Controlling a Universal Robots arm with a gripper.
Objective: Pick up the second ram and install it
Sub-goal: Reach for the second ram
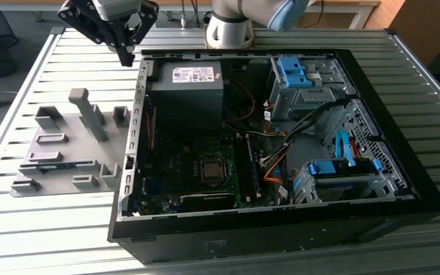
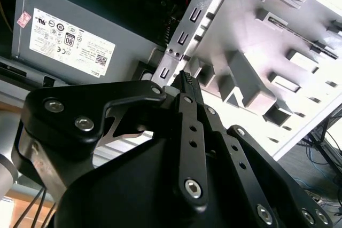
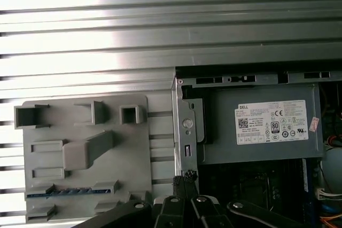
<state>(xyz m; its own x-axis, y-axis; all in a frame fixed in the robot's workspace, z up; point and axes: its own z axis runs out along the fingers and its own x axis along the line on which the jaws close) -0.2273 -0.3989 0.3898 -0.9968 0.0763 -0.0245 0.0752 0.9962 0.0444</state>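
Note:
The second ram (image 1: pixel 55 167) is a thin green-blue strip standing on edge in a slot of the grey holder plate (image 1: pixel 63 123), on the table at the exterior view's left of the open computer case (image 1: pixel 403 172). In the first wrist view the ram (image 3: pixel 69 191) lies in the plate's near row. My gripper (image 1: pixel 126 57) hangs high over the case's rear corner, well away from the ram. Both wrist views show its black fingertips (image 3: pixel 184 177) pressed together with nothing between them, above the case's metal edge (image 2: pixel 187 30).
The grey power supply (image 1: pixel 185 86) fills the case's rear corner just under the gripper. The motherboard (image 1: pixel 204 172) with its long memory slots (image 1: pixel 248 166) lies lower down, with blue drive cages (image 1: pixel 334 172) and cable bundles (image 1: pixel 281 149) at the exterior view's right. Upright grey blocks (image 1: pixel 90 112) stand on the holder plate.

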